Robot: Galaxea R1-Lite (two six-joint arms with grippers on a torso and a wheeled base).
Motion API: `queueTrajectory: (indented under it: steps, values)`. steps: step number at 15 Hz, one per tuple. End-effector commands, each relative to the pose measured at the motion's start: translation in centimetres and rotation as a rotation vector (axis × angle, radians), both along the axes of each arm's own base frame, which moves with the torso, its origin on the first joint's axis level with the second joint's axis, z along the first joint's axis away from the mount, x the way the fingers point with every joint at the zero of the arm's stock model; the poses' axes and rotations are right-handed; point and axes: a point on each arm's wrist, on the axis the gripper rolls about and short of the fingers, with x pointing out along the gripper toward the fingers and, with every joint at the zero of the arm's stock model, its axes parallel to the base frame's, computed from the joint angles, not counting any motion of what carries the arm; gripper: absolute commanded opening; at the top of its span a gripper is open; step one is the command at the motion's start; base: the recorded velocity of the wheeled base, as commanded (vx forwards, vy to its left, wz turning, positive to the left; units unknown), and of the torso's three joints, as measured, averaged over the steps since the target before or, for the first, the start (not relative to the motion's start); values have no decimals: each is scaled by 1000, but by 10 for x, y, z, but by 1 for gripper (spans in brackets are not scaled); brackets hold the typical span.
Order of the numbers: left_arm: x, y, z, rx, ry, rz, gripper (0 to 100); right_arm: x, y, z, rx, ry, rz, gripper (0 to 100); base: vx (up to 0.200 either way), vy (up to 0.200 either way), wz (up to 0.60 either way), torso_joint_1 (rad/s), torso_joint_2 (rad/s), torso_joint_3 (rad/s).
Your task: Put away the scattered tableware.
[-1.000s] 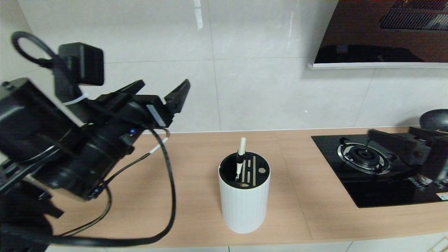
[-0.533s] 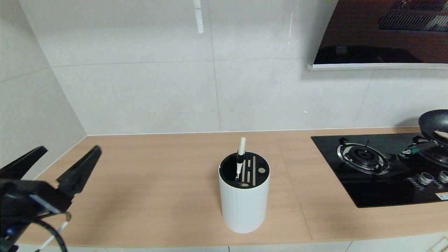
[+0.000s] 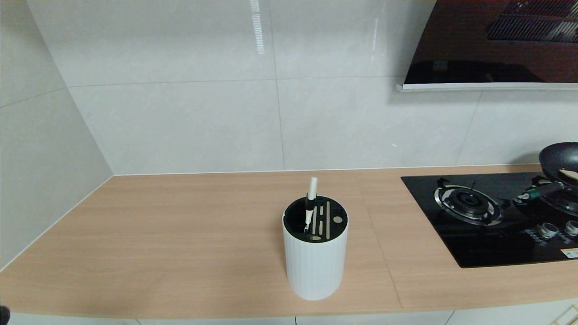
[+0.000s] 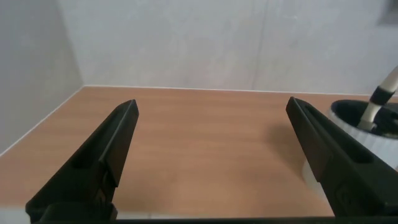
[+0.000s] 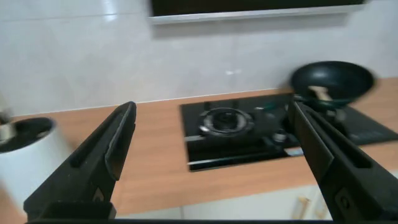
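Observation:
A white ribbed cylindrical holder (image 3: 315, 262) with a black slotted top stands near the front of the wooden counter (image 3: 189, 234). One utensil with a white and black handle (image 3: 310, 198) sticks upright out of it. The left wrist view shows my left gripper (image 4: 211, 112) open over the counter, with the holder (image 4: 373, 124) and the handle (image 4: 382, 99) off to one side. My right gripper (image 5: 211, 115) is open too, with nothing between its fingers; the holder (image 5: 28, 155) and the stove (image 5: 261, 134) lie beyond it.
A black gas stove (image 3: 492, 221) takes up the counter's right side, with a dark pan (image 3: 560, 158) on its far burner. A range hood (image 3: 492, 45) hangs above. Tiled walls close off the back and left. Bare counter stretches left of the holder.
The left arm dropped down and left, out of the head view. The right gripper, over the stove a second ago, has also left that view. The holder and utensil stayed put.

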Motion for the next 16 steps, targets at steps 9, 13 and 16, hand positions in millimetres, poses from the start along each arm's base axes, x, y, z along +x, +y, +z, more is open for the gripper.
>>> queueTrajectory:
  steps: [9,13,16]
  values:
    - [-14,-3,-64,-51,110,16,100,49,5,-108,-45,138,-49,100,0,0,0,0,0,0]
    - [-14,-4,-64,-37,112,-21,100,49,8,-109,-58,141,98,100,0,0,0,0,0,0]
    - [-14,-5,-66,147,148,-56,100,49,11,-109,-91,146,226,100,0,0,0,0,0,0]
